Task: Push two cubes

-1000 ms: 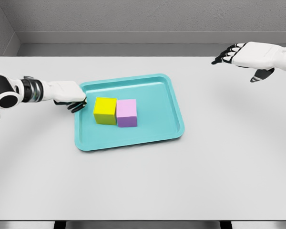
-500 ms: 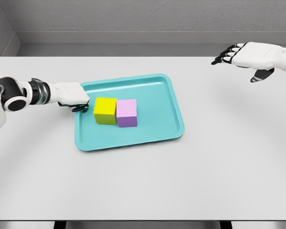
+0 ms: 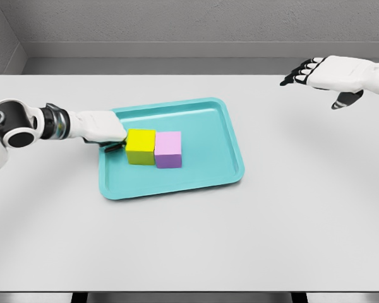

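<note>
Yellow cube [image 3: 140, 146] touches pink cube [image 3: 168, 149] | left hand [image 3: 104, 129] fingers curled | right hand [image 3: 325, 74] fingers spread

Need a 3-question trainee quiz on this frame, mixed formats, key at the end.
1. True or false: the yellow cube and the pink cube sit side by side, touching, on the teal tray.
2. Which hand is at the yellow cube? A) left hand B) right hand C) both
3. Fill in: the right hand hovers over the white table with its fingers ____.

Key: 1 true; 2 A, it is against the cube's left side, fingers curled under; 3 spread, holding nothing.
</note>
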Available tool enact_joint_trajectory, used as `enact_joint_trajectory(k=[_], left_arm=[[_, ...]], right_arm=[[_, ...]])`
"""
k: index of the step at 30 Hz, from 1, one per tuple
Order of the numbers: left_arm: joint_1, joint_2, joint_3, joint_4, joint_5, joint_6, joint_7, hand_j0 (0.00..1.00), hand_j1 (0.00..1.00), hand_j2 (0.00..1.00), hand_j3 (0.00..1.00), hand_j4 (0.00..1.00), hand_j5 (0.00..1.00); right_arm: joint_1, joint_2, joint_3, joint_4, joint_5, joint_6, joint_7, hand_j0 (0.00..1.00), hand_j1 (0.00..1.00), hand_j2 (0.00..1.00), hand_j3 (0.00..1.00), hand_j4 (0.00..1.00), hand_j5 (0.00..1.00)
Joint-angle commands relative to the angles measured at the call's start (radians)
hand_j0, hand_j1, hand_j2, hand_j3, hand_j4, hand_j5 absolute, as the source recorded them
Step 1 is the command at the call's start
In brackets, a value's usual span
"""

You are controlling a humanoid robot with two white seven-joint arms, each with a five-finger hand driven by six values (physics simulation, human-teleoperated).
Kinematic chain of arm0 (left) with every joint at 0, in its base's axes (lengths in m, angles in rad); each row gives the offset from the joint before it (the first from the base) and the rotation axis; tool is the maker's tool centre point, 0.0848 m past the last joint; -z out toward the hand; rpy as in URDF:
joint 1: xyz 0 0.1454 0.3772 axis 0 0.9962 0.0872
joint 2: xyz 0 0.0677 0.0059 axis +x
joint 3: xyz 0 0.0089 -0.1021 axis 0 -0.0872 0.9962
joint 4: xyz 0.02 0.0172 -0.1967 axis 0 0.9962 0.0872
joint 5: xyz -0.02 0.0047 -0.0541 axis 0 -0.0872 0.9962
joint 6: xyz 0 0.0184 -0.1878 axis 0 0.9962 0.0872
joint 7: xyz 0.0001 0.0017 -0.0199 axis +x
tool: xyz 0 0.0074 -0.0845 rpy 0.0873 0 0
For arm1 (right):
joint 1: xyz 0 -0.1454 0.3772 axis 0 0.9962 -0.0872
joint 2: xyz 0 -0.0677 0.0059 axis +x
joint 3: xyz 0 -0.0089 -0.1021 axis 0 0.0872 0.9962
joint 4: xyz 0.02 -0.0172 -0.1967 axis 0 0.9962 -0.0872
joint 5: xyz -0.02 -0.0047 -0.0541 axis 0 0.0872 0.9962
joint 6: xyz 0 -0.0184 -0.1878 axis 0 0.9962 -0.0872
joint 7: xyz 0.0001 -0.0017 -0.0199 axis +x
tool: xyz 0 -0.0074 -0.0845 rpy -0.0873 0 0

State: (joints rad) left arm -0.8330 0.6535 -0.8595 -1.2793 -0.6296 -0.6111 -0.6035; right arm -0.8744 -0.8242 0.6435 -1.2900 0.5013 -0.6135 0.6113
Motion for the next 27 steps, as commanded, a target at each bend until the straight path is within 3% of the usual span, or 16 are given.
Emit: enact_joint_trajectory(k=[1, 7, 9, 12, 13, 15, 16, 17, 18, 24, 27], left_arm=[[0.000, 0.005, -0.003, -0.009, 0.073, 0.000, -0.007, 0.01, 0.01, 0.01, 0.01, 0.01, 0.01], [-0.005, 0.008, 0.002, -0.006, 0.074, 0.000, -0.007, 0.01, 0.01, 0.01, 0.01, 0.01, 0.01], [-0.014, 0.055, 0.020, 0.012, 0.074, 0.000, -0.007, 0.02, 0.02, 0.02, 0.02, 0.02, 0.02], [-0.040, 0.060, 0.071, 0.084, 0.074, 0.000, -0.007, 0.02, 0.02, 0.02, 0.02, 0.02, 0.02], [-0.040, 0.098, 0.105, 0.087, 0.094, 0.000, -0.007, 0.04, 0.04, 0.04, 0.04, 0.04, 0.04], [-0.040, 0.216, 0.114, 0.084, 0.295, 0.000, -0.007, 0.06, 0.06, 0.06, 0.06, 0.06, 0.06], [-0.035, 0.242, 0.123, 0.104, 0.438, 0.000, -0.007, 0.52, 0.52, 0.52, 0.52, 0.52, 0.52], [-0.032, 0.236, 0.138, 0.147, 0.461, 0.000, -0.007, 0.95, 0.95, 0.95, 0.95, 0.95, 0.95], [-0.031, 0.232, 0.140, 0.179, 0.467, 0.000, -0.007, 1.00, 1.00, 1.00, 1.00, 1.00, 1.00], [-0.023, 0.225, 0.140, 0.202, 0.473, 0.000, -0.007, 1.00, 1.00, 1.00, 1.00, 1.00, 1.00], [-0.023, 0.207, 0.140, 0.294, 0.531, 0.000, -0.007, 1.00, 1.00, 1.00, 1.00, 1.00, 1.00]], right_arm=[[0.000, -0.001, -0.001, 0.000, -0.003, 0.003, 0.000, 1.00, 1.00, 1.00, 1.00, 1.00, 1.00], [0.002, 0.000, -0.001, 0.001, -0.003, 0.003, 0.000, 1.00, 1.00, 1.00, 1.00, 1.00, 1.00], [0.002, -0.001, 0.001, 0.001, -0.004, 0.003, 0.000, 1.00, 1.00, 1.00, 1.00, 1.00, 1.00], [0.000, -0.001, -0.001, 0.000, -0.003, 0.003, 0.000, 1.00, 1.00, 1.00, 1.00, 1.00, 1.00], [0.000, -0.001, -0.001, 0.000, -0.003, 0.003, 0.000, 1.00, 1.00, 1.00, 1.00, 1.00, 1.00], [0.000, -0.001, -0.001, 0.000, -0.003, 0.003, 0.000, 1.00, 1.00, 1.00, 1.00, 1.00, 1.00], [0.000, -0.003, -0.001, 0.000, -0.004, 0.003, 0.000, 1.00, 1.00, 1.00, 1.00, 1.00, 1.00], [0.000, -0.010, -0.001, 0.000, -0.004, 0.003, 0.000, 1.00, 1.00, 1.00, 1.00, 1.00, 1.00], [0.000, -0.016, -0.002, -0.002, -0.004, 0.003, 0.000, 1.00, 1.00, 1.00, 1.00, 1.00, 1.00], [0.000, -0.023, -0.002, 0.000, -0.004, 0.003, 0.000, 1.00, 1.00, 1.00, 1.00, 1.00, 1.00], [0.000, -0.023, -0.002, 0.000, -0.004, 0.003, 0.000, 1.00, 1.00, 1.00, 1.00, 1.00, 1.00]])
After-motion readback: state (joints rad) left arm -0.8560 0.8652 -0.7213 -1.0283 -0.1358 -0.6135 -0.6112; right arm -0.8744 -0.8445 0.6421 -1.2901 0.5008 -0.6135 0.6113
